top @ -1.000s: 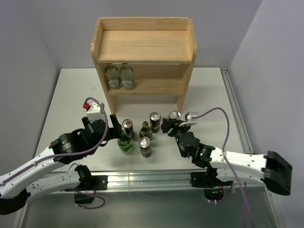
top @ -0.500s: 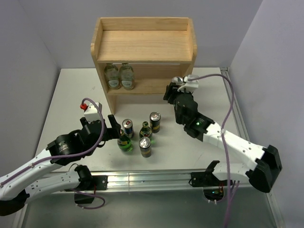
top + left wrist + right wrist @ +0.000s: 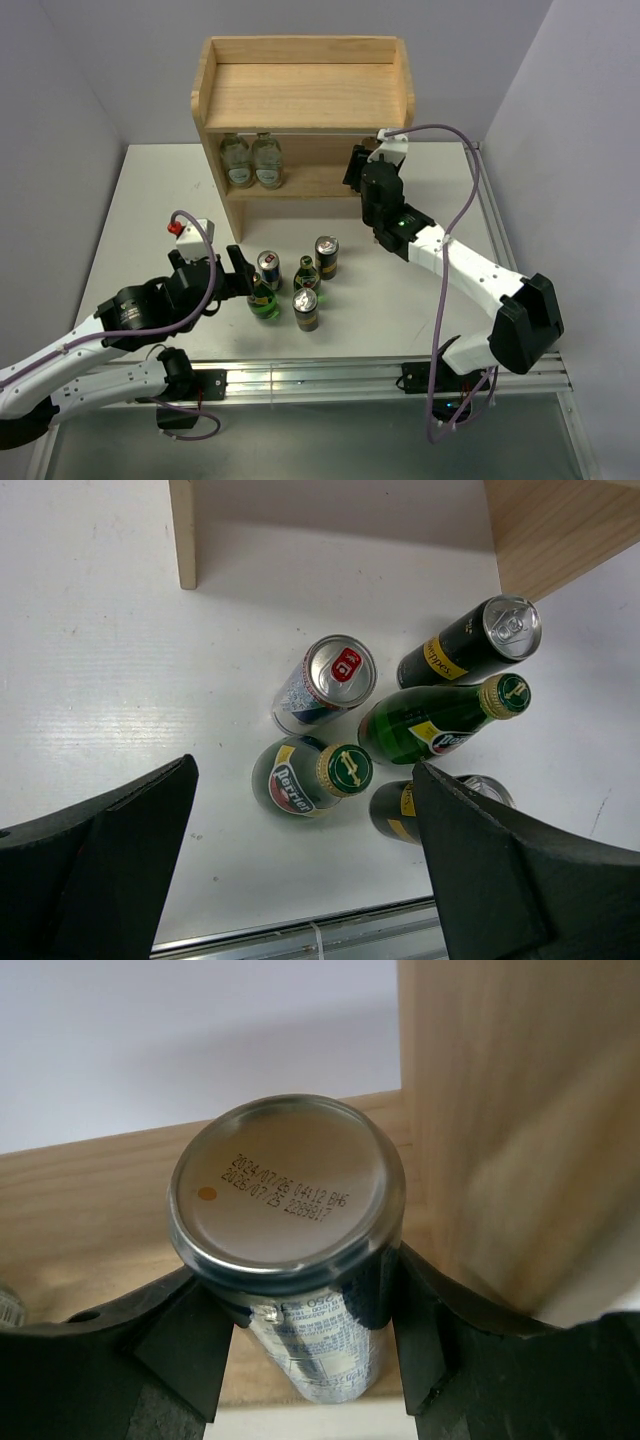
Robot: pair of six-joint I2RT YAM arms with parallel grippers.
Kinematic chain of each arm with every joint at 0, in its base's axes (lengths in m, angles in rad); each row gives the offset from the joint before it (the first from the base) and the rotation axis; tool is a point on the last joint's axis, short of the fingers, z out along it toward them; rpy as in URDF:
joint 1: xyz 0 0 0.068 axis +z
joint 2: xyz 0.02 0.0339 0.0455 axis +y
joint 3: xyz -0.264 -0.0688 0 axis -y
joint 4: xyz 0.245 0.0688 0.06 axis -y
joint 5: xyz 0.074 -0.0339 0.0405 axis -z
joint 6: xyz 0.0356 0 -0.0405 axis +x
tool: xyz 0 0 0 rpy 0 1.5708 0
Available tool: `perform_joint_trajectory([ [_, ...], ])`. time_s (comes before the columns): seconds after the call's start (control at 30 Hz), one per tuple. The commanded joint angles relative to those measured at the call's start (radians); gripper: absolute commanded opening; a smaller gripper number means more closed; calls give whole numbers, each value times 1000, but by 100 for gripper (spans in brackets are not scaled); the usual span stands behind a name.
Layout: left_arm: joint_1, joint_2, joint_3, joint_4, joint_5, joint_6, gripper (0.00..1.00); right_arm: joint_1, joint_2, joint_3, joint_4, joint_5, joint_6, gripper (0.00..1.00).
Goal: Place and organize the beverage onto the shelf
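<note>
The wooden shelf stands at the back. My right gripper is shut on a slim blue-and-silver can, held bottom-end toward the camera at the right end of the lower board, beside the right post. On the table in front stand another slim can, two green bottles and two black cans. My left gripper is open and empty, above the near-left green bottle.
Two clear glass bottles stand at the left of the shelf's lower tier. The shelf's top board has a raised rim. A metal rail runs along the table's near edge. A flat wall lies behind the shelf.
My right arm has carried the slim can from the table near the cluster up and back to the right end of the shelf's lower tier. My left gripper has barely moved, still open.
</note>
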Motion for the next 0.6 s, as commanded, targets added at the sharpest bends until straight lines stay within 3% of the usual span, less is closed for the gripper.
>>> perform_joint_trajectory([
  [0.0, -13, -1, 28, -7, -32, -25, 96, -22, 24, 82, 91, 8, -19, 0],
  [0.4, -31, 3, 30, -19, -47, -39, 96, -20, 153, 87, 94, -10, -22, 1],
  [0.43, -33, 6, 31, -22, -49, -42, 96, -20, 157, 88, 91, -15, -22, 20],
  [0.53, -34, 8, 31, -24, -50, -43, 96, -19, 159, 74, 90, -20, -17, 58],
  [0.57, -36, 9, 31, -24, -52, -45, 96, -20, 153, 68, 91, -21, -11, 90],
])
